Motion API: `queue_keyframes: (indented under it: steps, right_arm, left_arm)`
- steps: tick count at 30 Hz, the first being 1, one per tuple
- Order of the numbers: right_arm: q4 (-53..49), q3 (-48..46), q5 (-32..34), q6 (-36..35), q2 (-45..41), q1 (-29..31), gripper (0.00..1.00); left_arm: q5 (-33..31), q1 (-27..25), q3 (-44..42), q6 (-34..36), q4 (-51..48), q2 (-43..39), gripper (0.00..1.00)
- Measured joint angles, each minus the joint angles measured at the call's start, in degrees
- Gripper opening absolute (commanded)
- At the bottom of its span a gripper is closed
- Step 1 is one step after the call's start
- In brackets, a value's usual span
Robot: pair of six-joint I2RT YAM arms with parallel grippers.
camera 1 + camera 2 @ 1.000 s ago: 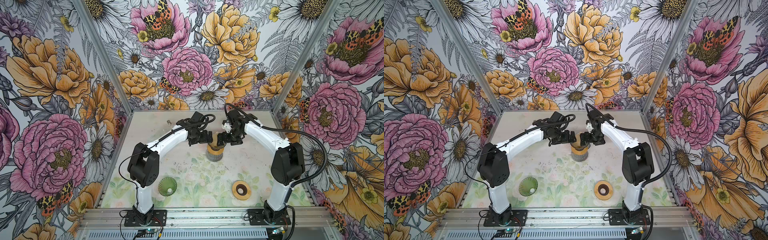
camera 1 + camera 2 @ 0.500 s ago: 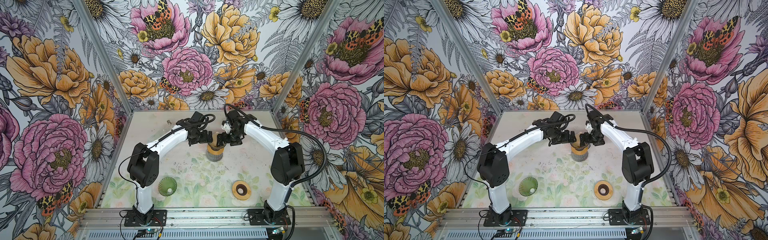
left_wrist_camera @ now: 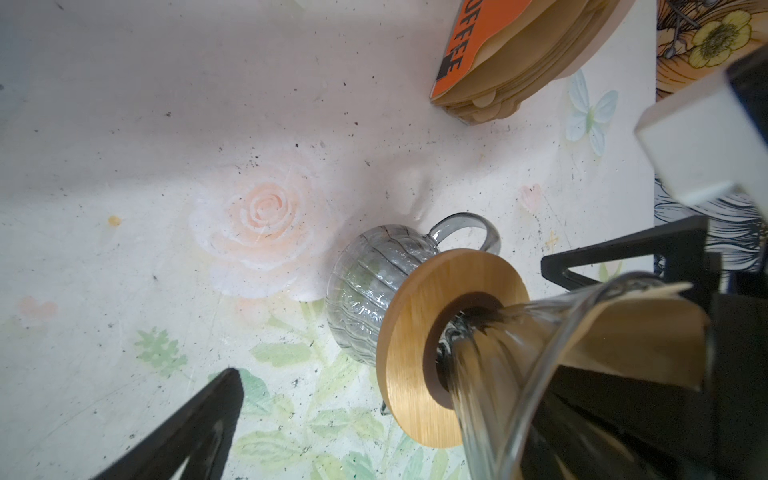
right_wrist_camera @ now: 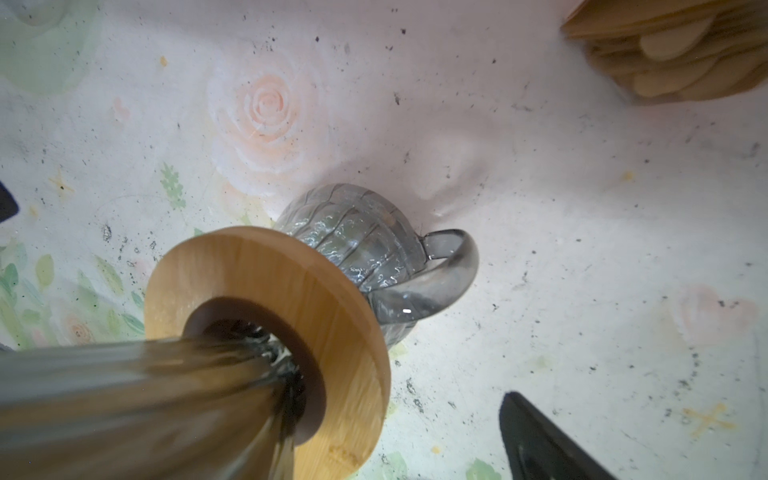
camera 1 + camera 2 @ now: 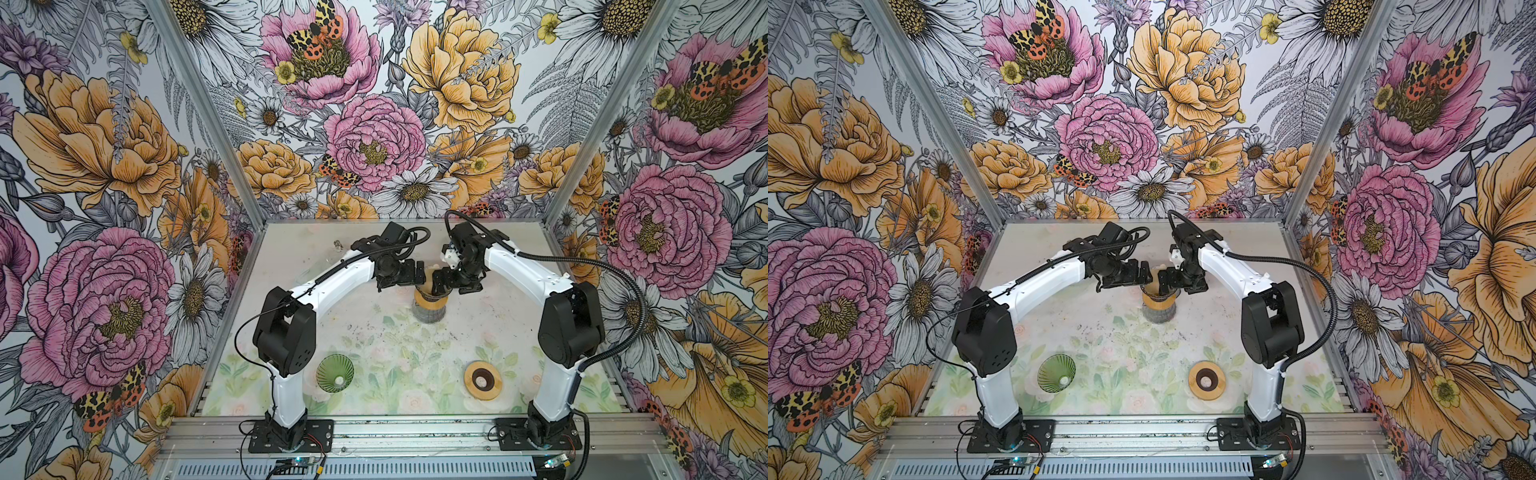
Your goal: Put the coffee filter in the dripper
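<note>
A clear glass dripper (image 5: 430, 292) (image 5: 1157, 292) sits in a wooden collar (image 3: 415, 353) on a ribbed glass server (image 5: 428, 313) at the table's middle back. A brown paper coffee filter (image 3: 640, 332) lies inside the dripper (image 3: 498, 374), one edge standing above the rim. My left gripper (image 5: 419, 276) (image 5: 1143, 274) hangs open at the dripper's left side, one black finger (image 3: 199, 419) well clear of the glass. The right gripper (image 5: 439, 284) (image 5: 1163, 283) is open at the rim's right side, with a finger (image 4: 540, 440) apart from the dripper (image 4: 145, 395). Neither holds anything.
A green ribbed dripper (image 5: 335, 372) (image 5: 1056, 372) stands at the front left. A spare wooden ring (image 5: 483, 380) (image 5: 1206, 380) lies at the front right. A stack of brown filters with an orange label (image 3: 511, 54) (image 4: 673, 54) lies behind the server. Patterned walls enclose three sides.
</note>
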Motion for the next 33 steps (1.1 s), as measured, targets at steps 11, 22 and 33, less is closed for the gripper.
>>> queue_keyframes:
  steps: [11, 22, 33]
  right_arm:
    - [-0.04, 0.04, -2.78, 0.04, -0.83, -2.71, 0.94]
    - [0.0, -0.04, -2.36, 0.15, -1.18, -3.74, 0.94]
    - [1.01, -1.03, -2.38, 0.17, -1.01, -0.02, 0.94]
  left_arm:
    - [-0.02, -0.55, 0.0, 0.2, 0.0, 0.0, 0.99]
    - [-0.02, -0.55, 0.0, 0.39, 0.0, 0.0, 0.99]
    - [-0.02, -0.7, 0.0, 0.39, 0.0, 0.0, 0.99]
